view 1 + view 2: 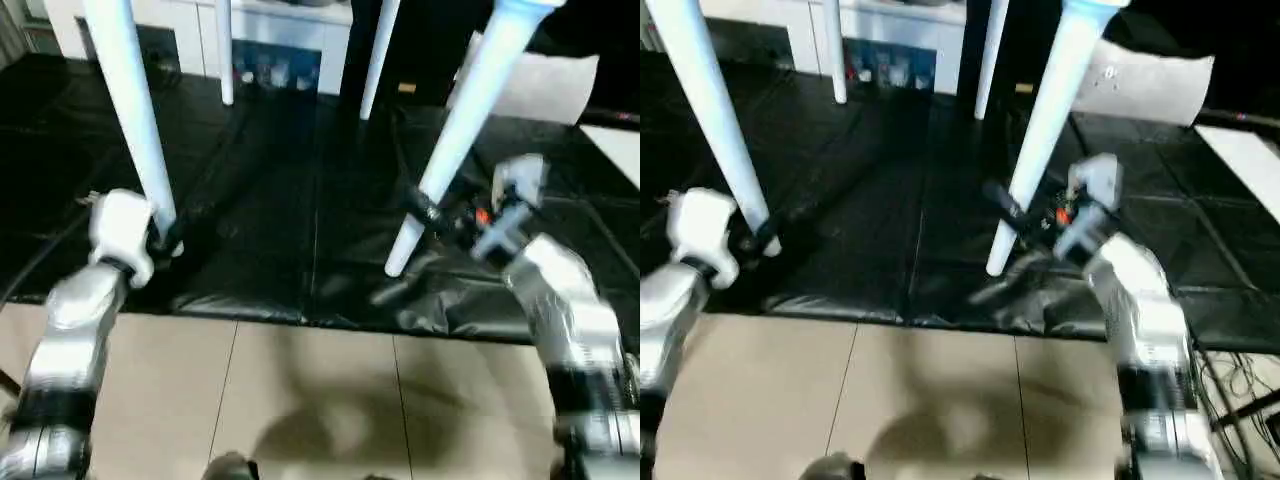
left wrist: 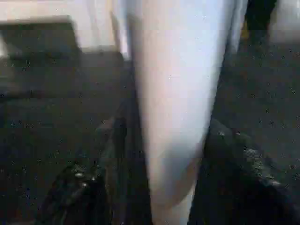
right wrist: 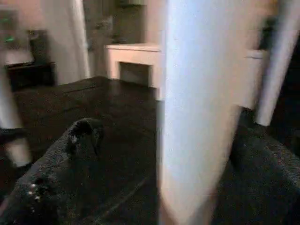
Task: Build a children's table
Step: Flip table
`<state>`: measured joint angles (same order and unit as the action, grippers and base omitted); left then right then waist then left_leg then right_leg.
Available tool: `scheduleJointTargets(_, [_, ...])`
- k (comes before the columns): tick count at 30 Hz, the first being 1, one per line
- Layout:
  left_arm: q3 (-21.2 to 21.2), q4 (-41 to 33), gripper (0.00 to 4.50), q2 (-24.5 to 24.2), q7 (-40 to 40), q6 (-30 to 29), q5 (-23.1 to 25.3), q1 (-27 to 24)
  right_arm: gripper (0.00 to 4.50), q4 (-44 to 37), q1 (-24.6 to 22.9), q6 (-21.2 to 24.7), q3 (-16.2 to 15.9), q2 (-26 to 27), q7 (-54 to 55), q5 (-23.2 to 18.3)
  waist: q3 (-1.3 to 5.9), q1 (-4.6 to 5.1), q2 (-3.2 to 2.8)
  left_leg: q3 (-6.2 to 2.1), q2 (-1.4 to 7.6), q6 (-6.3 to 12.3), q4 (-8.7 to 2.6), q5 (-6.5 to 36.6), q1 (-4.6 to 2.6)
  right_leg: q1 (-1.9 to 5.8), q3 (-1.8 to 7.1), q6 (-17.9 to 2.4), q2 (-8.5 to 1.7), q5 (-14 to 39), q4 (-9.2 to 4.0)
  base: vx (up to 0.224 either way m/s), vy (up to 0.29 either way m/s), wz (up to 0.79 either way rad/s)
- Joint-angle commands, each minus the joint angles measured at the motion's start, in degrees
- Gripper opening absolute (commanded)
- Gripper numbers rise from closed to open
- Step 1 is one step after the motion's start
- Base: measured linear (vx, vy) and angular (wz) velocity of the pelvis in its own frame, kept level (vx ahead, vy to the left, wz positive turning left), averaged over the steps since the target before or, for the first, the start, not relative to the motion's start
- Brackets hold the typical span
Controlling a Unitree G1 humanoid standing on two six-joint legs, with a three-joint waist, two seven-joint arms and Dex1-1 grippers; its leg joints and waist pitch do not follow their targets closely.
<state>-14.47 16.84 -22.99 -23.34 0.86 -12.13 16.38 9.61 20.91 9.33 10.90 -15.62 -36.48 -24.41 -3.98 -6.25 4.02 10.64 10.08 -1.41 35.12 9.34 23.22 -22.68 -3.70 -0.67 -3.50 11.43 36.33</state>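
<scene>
Both near legs, left and right, sit between my parted claws, left claw, right claw; table stands, so next I withdraw.

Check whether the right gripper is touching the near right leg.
Cannot tell. In the right wrist view the leg stands between the right gripper fingers with dark space at one finger; the other side is unclear.

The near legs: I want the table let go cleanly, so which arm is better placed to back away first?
Probably the right: right gripper stands wide around its leg, fingers apart from it. Left gripper sits closer against its leg.
</scene>
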Motion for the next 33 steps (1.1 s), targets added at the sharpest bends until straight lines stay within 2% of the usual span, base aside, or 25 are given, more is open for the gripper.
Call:
scheduleJointTargets(1, [-2.08, -6.29, 3.05, 0.55, 0.26, -1.02, -3.80, -0.91, 4.50, -3.69, -1.84, -0.15, 2.94, -0.18, 2.25, -0.91, 4.58, -0.03, -1.22, -1.67, 3.97, -2.94, -5.12, 14.58, -2.26, 1.91, 3.05, -12.29, -5.48, 3.27, -3.66, 0.000, 0.000, 0.00])
scheduleJointTargets(2, [-1.77, -13.24, 3.05, 1.44, -0.02, -1.39, -5.65, -5.47, 4.50, -9.58, -6.67, 0.20, 3.54, 0.76, 3.28, -2.06, 4.45, -0.35, -1.64, -1.54, 3.85, -2.10, -5.08, 13.50, -2.20, 2.01, 3.09, -12.17, -5.41, 2.44, -3.74, 0.000, 0.000, 0.00])
scheduleJointTargets(4, [-1.54, -17.55, 3.05, 2.14, 0.58, -1.69, -6.28, -8.41, 4.50, -13.56, -9.85, 0.83, 3.72, 1.33, 4.42, -2.78, 4.14, -0.26, -1.13, -1.37, 3.84, -1.10, -5.32, 15.05, -2.19, 2.08, 3.15, -10.91, -5.23, 5.05, -4.37, 0.000, 0.000, 0.00])
scheduleJointTargets(6, [-1.06, -20.71, 3.05, 2.72, 1.37, -2.49, -6.39, -10.39, 4.50, -17.38, -12.55, 1.81, 4.17, 1.97, 5.95, -3.64, 3.80, -0.31, -1.31, -1.40, 3.84, -1.44, -5.51, 17.59, -2.39, 1.76, 3.37, -8.66, -5.17, 11.95, -5.28, 0.000, 0.000, 0.00])
scheduleJointTargets(7, [0.48, -26.26, 3.05, 3.73, 2.82, -5.57, -6.82, -13.49, 4.50, -21.24, -15.38, 3.05, 4.00, 2.58, 7.74, -3.94, 3.74, -0.41, -2.37, -1.63, 3.80, -1.99, -5.62, 18.75, -2.53, 1.60, 3.34, -8.39, -5.19, 13.65, -5.24, 0.000, 0.000, 0.00])
scheduleJointTargets(8, [1.20, -28.23, 3.05, 4.13, 3.41, -7.15, -7.03, -14.52, 4.50, -22.40, -16.24, 3.61, 3.80, 2.72, 8.33, -3.83, 3.48, -0.24, -1.85, -1.72, 4.15, -2.79, -5.94, 20.51, -2.48, 1.52, 3.34, -7.62, -5.08, 15.79, -5.61, 0.000, 0.000, 0.00])
scheduleJointTargets(9, [2.37, -31.07, 3.05, 4.42, 4.00, -9.53, -6.49, -15.72, 4.50, -24.16, -17.19, 4.77, 3.50, 2.80, 9.07, -3.83, 3.13, -0.24, -2.69, -1.93, 3.86, -3.55, -6.05, 23.53, -2.70, 1.14, 3.34, -6.66, -4.98, 20.13, -5.96, 0.000, 0.000, 0.00])
scheduleJointTargets(10, [4.01, -33.41, 3.05, 4.79, 4.87, -11.96, -5.54, -16.18, 4.50, -26.09, -18.23, 5.99, 2.86, 2.66, 10.07, -2.76, 3.16, 0.08, -2.35, -1.87, 3.85, -4.15, -6.04, 25.03, -2.90, 1.08, 3.33, -6.18, -4.86, 22.01, -6.19, 0.000, 0.000, 0.00])
scheduleJointTargets(12, [6.48, -35.98, 3.05, 5.99, 6.57, -15.74, -4.82, -16.01, 4.50, -29.06, -20.04, 8.29, 1.88, 2.87, 12.77, -0.72, 2.35, -0.04, -3.79, -2.57, 3.61, -5.84, -6.12, 31.58, -3.81, 0.44, 3.13, -3.82, -4.96, 29.97, -7.41, 0.000, 0.000, 0.00])
scheduleJointTargets(13, [6.80, -35.74, 3.05, 6.55, 7.08, -16.37, -5.31, -15.52, 4.50, -29.49, -20.46, 8.89, 1.73, 3.14, 13.86, -0.19, 2.03, 0.29, -3.37, -2.49, 3.47, -6.06, -5.94, 33.27, -4.21, 0.10, 3.06, -3.00, -4.92, 33.23, -8.19, -0.053, 0.023, 0.02])
scheduleJointTargets(15, [8.49, -34.88, 3.05, 6.38, 7.17, -15.51, -2.79, -15.34, 4.50, -29.67, -22.09, 4.61, 1.06, 4.59, 14.96, 2.91, 1.80, 0.47, -3.44, -3.07, 2.92, -5.86, -5.65, 34.62, -4.86, 0.26, 2.24, -0.28, -5.47, 41.33, -9.68, -0.051, 0.032, -0.03])
scheduleJointTargets(18, [8.77, -36.96, 3.05, 6.28, 7.42, -17.21, -3.71, -16.69, 4.50, -31.38, -24.08, 4.25, -0.30, 4.46, 14.37, 2.72, 1.94, 1.13, -4.20, -3.75, 2.97, -6.03, -6.17, 36.46, -4.65, 1.01, 1.69, 0.23, -5.45, 41.43, -9.79, 0.000, 0.000, 0.00])
scheduleJointTargets(20, [8.57, -39.10, 3.05, 6.43, 8.03, -19.29, -4.62, -18.42, 4.50, -33.57, -25.78, 10.68, -0.96, 4.74, 16.49, -0.38, 2.08, 1.69, -4.46, -4.28, 3.19, -6.08, -7.05, 36.65, -3.62, 1.88, 1.70, -0.61, -5.21, 36.74, -9.14, 0.000, 0.000, 0.00])
scheduleJointTargets(22, [7.96, -40.06, 3.05, 6.22, 8.83, -21.42, -4.57, -19.43, 4.50, -34.10, -25.57, 14.05, -1.70, 5.16, 18.07, -1.16, 2.16, 1.97, -4.73, -4.41, 3.07, -6.27, -7.24, 37.63, -3.62, 1.77, 1.79, -1.07, -5.00, 34.25, -8.83, 0.000, 0.000, 0.00])
scheduleJointTargets(23, [7.75, -40.26, 3.05, 6.08, 8.86, -22.00, -4.54, -19.64, 4.50, -33.91, -25.26, 14.38, -2.27, 5.14, 18.36, -0.36, 2.25, 2.31, -4.61, -4.37, 3.02, -5.99, -7.18, 35.51, -3.16, 1.58, 1.83, -1.99, -4.97, 30.86, -8.76, 0.000, 0.000, 0.00])
scheduleJointTargets(24, [7.65, -40.42, 3.05, 6.02, 8.86, -22.36, -4.53, -19.72, 4.50, -33.83, -25.09, 14.61, -2.59, 5.11, 18.51, 0.08, 2.77, 2.57, -4.56, -3.93, 2.96, -4.57, -7.10, 27.70, -1.92, 1.32, 2.09, -4.43, -4.51, 21.49, -8.20, 0.000, 0.000, 0.00])
scheduleJointTargets(25, [7.47, -40.74, 3.05, 5.87, 8.87, -22.86, -4.61, -19.72, 4.50, -34.12, -24.91, 15.07, -3.01, 5.27, 18.54, 0.22, 3.15, 2.74, -3.94, -3.44, 2.83, -2.98, -6.93, 19.98, -1.00, 0.96, 2.18, -6.41, -4.00, 12.72, -7.75, 0.000, 0.000, 0.00])
scheduleJointTargets(26, [7.21, -41.11, 3.05, 5.57, 8.89, -23.32, -4.60, -19.73, 4.50, -34.29, -24.53, 14.59, -3.59, 5.59, 18.55, 0.98, 4.64, 2.75, -3.99, -2.26, 1.46, 1.15, -5.22, 6.32, 0.03, 0.34, 1.66, -9.87, -3.15, -2.49, -6.77, 0.000, 0.000, 0.00])
scheduleJointTargets(27, [7.12, -41.28, 3.05, 5.43, 8.90, -23.51, -4.58, -19.77, 4.50, -34.27, -24.44, 14.10, -3.87, 5.61, 18.60, 1.45, 5.30, 2.77, -3.77, -1.37, 0.14, 6.94, -3.69, -3.70, 1.69, -1.87, 0.69, -12.59, -2.23, -11.18, -7.09, 0.000, 0.000, 0.00])
scheduleJointTargets(28, [7.11, -41.32, 3.05, 5.40, 8.91, -23.55, -4.58, -19.78, 4.50, -34.27, -24.42, 13.99, -3.94, 5.61, 18.61, 1.56, 6.52, 2.90, -3.94, -1.54, -0.66, 8.96, -2.21, -8.97, 2.22, -1.91, 0.35, -13.38, -2.43, -16.18, -6.27, -0.075, -0.005, 0.01])
scheduleJointTargets(29, [5.78, -41.89, 3.05, 6.04, 10.19, -24.23, -5.00, -20.74, 4.50, -32.66, -23.48, 12.94, -4.85, 5.37, 17.97, 2.29, 7.52, 2.39, -2.83, -1.52, -1.24, 13.26, -0.57, -13.98, 3.27, -3.14, -0.19, -13.92, -2.35, -22.96, -6.83, -0.109, 0.003, -0.02])
scheduleJointTargets(30, [5.69, -41.95, 3.05, 6.07, 10.30, -24.30, -4.98, -20.83, 4.50, -32.54, -23.40, 12.94, -4.91, 5.35, 17.93, 2.27, 6.89, 2.03, -3.03, -1.86, -0.69, 13.76, -0.02, -2.99, 3.57, -3.67, -0.64, -13.28, -4.16, -9.60, -8.75, -0.109, 0.003, -0.02])
scheduleJointTargets(31, [5.60, -42.57, 3.05, 5.89, 10.44, -24.76, -4.56, -21.87, 4.50, -31.33, -22.72, 13.39, -5.63, 4.90, 16.96, 1.70, 6.13, 2.07, -2.89, -1.59, -0.34, 12.43, 0.54, 5.93, 2.96, -4.29, -0.98, -11.13, -4.71, 4.23, -10.45, -0.144, 0.024, -0.02])
scheduleJointTargets(32, [5.67, -43.06, 3.05, 5.40, 9.80, -25.30, -4.62, -22.68, 4.50, -31.22, -22.80, 12.97, -6.57, 4.48, 15.38, 1.17, 4.15, 2.72, -3.89, -2.50, 0.96, 6.44, 1.28, 25.85, -0.73, -5.78, -2.85, -4.52, -5.19, 32.27, -12.15, -0.165, 0.046, -0.19])
scheduleJointTargets(33, [5.75, -42.57, 3.25, 5.14, 8.38, -24.38, -5.31, -22.72, 4.50, -30.80, -23.13, 12.83, -7.59, 4.20, 13.83, 0.81, 2.05, 4.40, -4.89, -4.28, 4.52, -0.40, -5.69, 48.31, 1.85, -3.45, -8.74, 4.64, 0.08, 41.21, -7.09, -0.165, 0.046, -0.19])
